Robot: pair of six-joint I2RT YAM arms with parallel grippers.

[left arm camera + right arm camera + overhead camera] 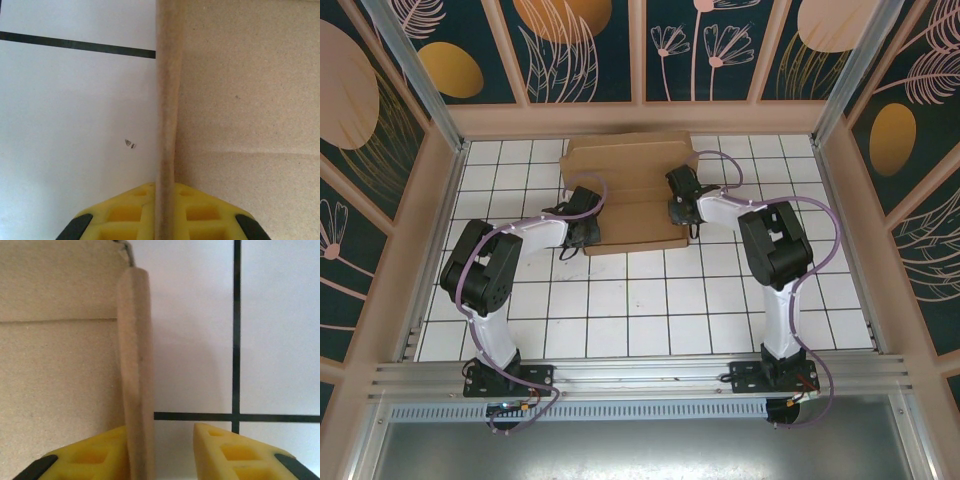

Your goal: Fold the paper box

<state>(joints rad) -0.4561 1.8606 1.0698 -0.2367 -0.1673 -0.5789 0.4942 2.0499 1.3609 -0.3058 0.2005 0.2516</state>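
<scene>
Left wrist view: my left hand point(165, 205) is pinched tight on an upright side flap of the paper box point(250, 100). My right hand point(160, 445) stands partly open, the opposite flap against one finger, a gap to the other. Seen from above, the box lies on the tiled table point(650, 300), far middle, between both hands.

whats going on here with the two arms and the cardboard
Two arms are folding a box that lies at the far side of the table. The left gripper is clamped on the raised left flap. The right gripper stands open around the raised right flap, which touches just one finger.
</scene>
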